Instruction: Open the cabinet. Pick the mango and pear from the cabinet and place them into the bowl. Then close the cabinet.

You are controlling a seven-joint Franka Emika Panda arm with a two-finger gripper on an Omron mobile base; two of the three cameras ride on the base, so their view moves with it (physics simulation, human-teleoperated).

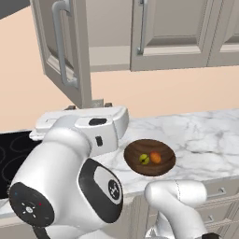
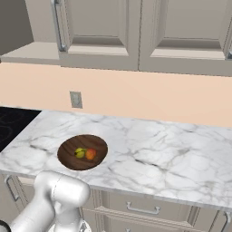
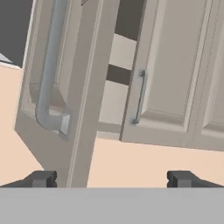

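Marble counter (image 2: 172, 149) carries the bowl (image 1: 150, 157) near its front edge, with a yellow-green fruit (image 1: 144, 159) and an orange fruit (image 1: 156, 158) inside. Above, the cabinet (image 3: 170, 78) has its left door (image 3: 65, 87) swung open. Gripper (image 3: 112, 178) is released, grasping nothing, just below that door.
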